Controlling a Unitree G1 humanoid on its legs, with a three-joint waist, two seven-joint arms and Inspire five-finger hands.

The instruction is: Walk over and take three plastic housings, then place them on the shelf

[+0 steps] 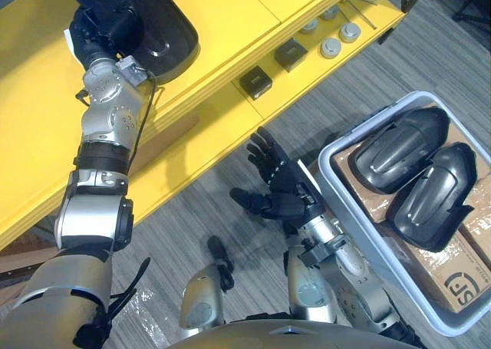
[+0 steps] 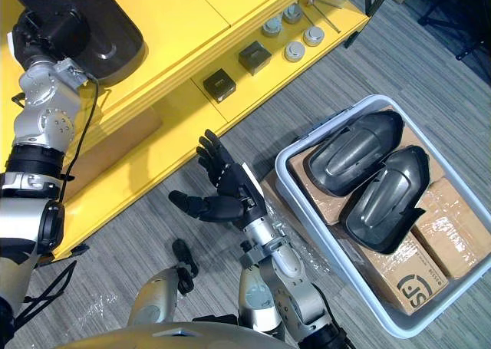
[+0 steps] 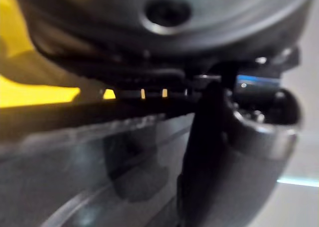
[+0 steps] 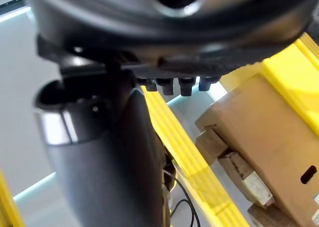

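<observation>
**Left eye view.** At the upper left a glossy black moulded housing (image 1: 165, 34) lies on the yellow shelf (image 1: 230, 11). The left hand (image 1: 100, 28) is against its near end. Its fingers are hidden there, so I cannot tell whether they grip.

On the lower shelf board sit square black blocks (image 1: 255, 82) and round metal discs (image 1: 330, 47).

At mid-frame the right hand (image 1: 280, 184) hovers over the grey carpet floor (image 1: 184, 203), palm turned sideways, with its fingers spread and nothing in them.

At the right a pale grey bin (image 1: 349, 199) holds a second housing (image 1: 399, 149) and a third housing (image 1: 433, 195). They lie side by side on cardboard boxes (image 1: 453, 280).

**Right eye view.** The two housings in the bin lie right of the right hand, just past the bin's near wall. Their long axes run from lower left to upper right. They are smooth, ribbed, tapering shells. The right hand is by far the nearer to them, as the left arm is stretched away to the upper left. I judge that the next pick would fall to the right hand, reaching rightward over the rim.

**Left wrist view.** A curved surface with a grey sheen lies close under the dark hand, with a yellow strip behind. It is too blurred to show a grip.

**Right wrist view.** The fingertips (image 4: 174, 85) stand in a straight row and the thumb (image 4: 99, 157) is clear of them. Beyond are a yellow shelf edge and a brown carton (image 4: 264, 137).
</observation>
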